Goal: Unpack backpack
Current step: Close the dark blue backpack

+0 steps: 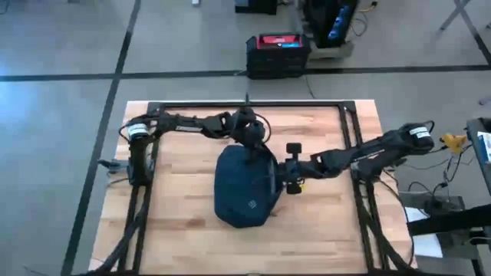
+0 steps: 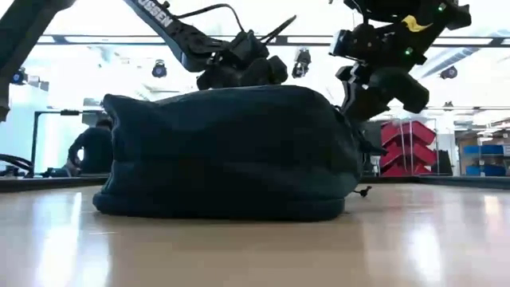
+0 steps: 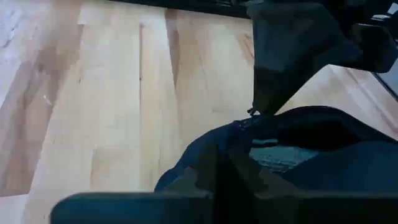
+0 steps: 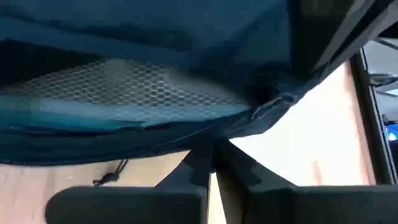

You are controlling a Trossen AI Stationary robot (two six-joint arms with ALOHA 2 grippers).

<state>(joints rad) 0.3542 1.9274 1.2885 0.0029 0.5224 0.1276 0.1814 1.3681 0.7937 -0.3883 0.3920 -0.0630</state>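
Note:
The dark navy backpack (image 1: 245, 190) lies on its side in the middle of the wooden table (image 1: 184, 230), a small light logo patch facing up. It fills the low view as a rounded mound (image 2: 231, 151). My left gripper (image 1: 250, 144) is shut at the bag's far end. My right gripper (image 1: 282, 178) is shut at the bag's right side. In the right wrist view the bag gapes, showing a grey mesh pocket (image 4: 124, 87) inside, a zip pull (image 4: 268, 109), and a cord (image 4: 109, 177) hanging below the edge. My left gripper pinches a fold of the backpack's fabric (image 3: 235, 144) beside the opening at the bag's far end. Its fingers slant down from the far left. The bag stays on the table. My right gripper pinches the seamed edge of the opening (image 4: 214, 132) on the bag's right side. Its fingers slant down from the table's right. The edge is drawn up a little and the mouth gapes above it.
Black frame rails (image 1: 349, 115) border the tabletop. A black and red case (image 1: 278, 50) stands on the floor beyond the far edge. A person (image 2: 92, 147) sits far behind the table. Bare wood lies near the front edge and to the bag's left.

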